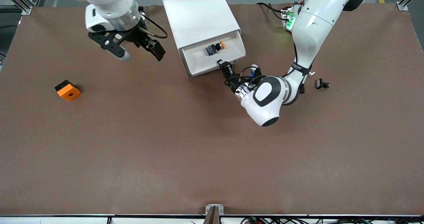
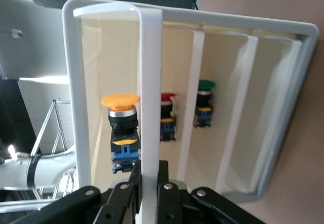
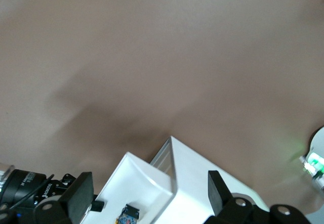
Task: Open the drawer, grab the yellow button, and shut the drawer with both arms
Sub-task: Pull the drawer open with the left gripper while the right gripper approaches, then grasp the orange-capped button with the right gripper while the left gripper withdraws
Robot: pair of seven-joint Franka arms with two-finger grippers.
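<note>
Both grippers matter: left gripper (image 1: 221, 64) clamps the drawer (image 1: 212, 57) handle (image 2: 151, 107).
Right gripper (image 1: 140, 50) hangs spread above the table; a slipping handle could jolt the button (image 1: 215, 48).

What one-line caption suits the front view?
Left tool grips the open drawer front, button inside; right tool hovers open.

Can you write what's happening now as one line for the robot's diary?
drawer: open | button: inside | left gripper: shut on drawer handle | right gripper: open, over table
</note>
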